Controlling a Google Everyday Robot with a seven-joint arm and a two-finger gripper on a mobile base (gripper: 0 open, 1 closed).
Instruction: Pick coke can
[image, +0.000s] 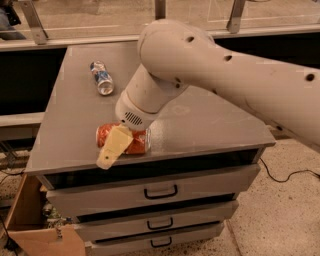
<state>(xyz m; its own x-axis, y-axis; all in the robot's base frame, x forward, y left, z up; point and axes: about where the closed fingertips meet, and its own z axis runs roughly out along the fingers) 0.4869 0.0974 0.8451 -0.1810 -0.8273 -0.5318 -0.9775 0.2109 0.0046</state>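
In the camera view, the coke can (139, 141) lies on its side at the front edge of the grey cabinet top (200, 120), lower left of centre. The gripper (116, 145) reaches down across it, angled for a grasp; whether it is apart or clamped I cannot tell. The gripper's finger hides the can's middle. A blue and silver can (102, 77) lies well apart, upper left, out of the way.

coke can (141, 142): glossy metal | jaws over can: matt cream plastic | cabinet top (200, 120): smooth matt grey
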